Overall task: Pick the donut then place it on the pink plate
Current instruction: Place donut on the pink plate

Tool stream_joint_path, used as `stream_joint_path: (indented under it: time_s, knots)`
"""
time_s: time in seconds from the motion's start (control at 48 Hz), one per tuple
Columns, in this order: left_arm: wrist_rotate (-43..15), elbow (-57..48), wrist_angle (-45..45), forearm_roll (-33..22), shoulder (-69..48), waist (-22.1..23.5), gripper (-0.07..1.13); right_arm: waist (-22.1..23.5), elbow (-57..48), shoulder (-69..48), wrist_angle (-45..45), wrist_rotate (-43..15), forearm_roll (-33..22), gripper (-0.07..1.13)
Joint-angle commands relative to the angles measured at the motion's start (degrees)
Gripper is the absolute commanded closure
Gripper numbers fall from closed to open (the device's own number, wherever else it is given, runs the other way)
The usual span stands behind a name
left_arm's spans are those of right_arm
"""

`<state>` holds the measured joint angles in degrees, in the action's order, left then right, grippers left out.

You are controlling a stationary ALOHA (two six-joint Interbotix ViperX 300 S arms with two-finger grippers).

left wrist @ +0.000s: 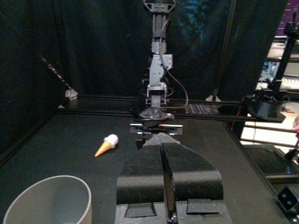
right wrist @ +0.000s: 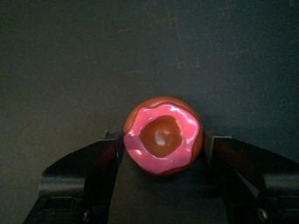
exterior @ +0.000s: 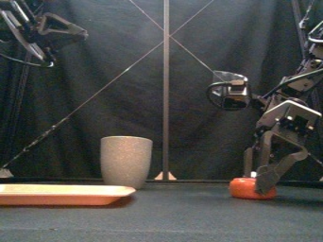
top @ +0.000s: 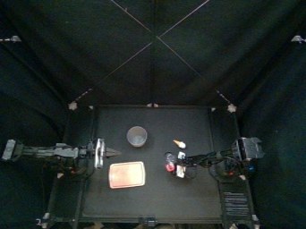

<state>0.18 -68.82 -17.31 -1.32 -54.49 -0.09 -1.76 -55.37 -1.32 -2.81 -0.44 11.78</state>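
Note:
The donut [right wrist: 163, 136], pink-frosted with a brown centre, lies on the black table right of the middle [top: 169, 164] and shows low at the right in the front view [exterior: 252, 188]. My right gripper [right wrist: 163, 144] reaches down over it, one jaw pressed against each side. The pink plate [top: 125, 175] lies flat to the donut's left, near the table's front [exterior: 57, 194]. My left gripper [left wrist: 166, 150] hangs raised at the table's left side [top: 106, 157], jaws together and holding nothing.
A tall grey speckled cup [top: 139, 136] stands behind the plate [exterior: 127, 161]. A small ice-cream cone toy [top: 180, 142] lies behind the donut [left wrist: 107, 144].

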Motion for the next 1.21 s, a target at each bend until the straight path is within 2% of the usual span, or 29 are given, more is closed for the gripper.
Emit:
stream_joint_path:
  time_s: [0.021,0.146,0.292,0.438,0.708,0.979,1.208]
  knots:
    - [0.09,0.97,-0.53,-0.18,0.26,-0.09,1.06,-0.09,0.88,-0.44,-0.18,-0.09,0.0,0.25]
    - [0.09,0.88,-0.53,-0.18,0.26,-0.09,1.06,-0.62,2.02,-0.44,-0.09,-0.09,-0.18,0.32]
    - [0.0,0.79,-0.53,-0.18,0.26,-0.09,1.06,-1.05,6.5,-0.44,-0.62,0.18,-0.7,0.32]
    - [0.0,0.7,-0.53,-0.26,0.26,-0.18,1.06,-1.05,13.97,0.79,-3.34,0.35,-4.31,0.32]
    - [0.0,0.26,-0.44,-0.26,0.26,-0.44,1.05,-1.05,29.79,12.22,-10.02,0.18,-9.14,0.32]
    - [0.0,0.18,-0.53,-0.18,0.26,-0.44,1.06,-1.67,44.3,25.58,-9.14,-0.18,-7.56,0.32]
    - [0.0,-0.18,-0.44,-0.26,0.26,-0.35,1.06,-1.93,48.43,27.95,-4.04,-0.18,-5.27,0.31]
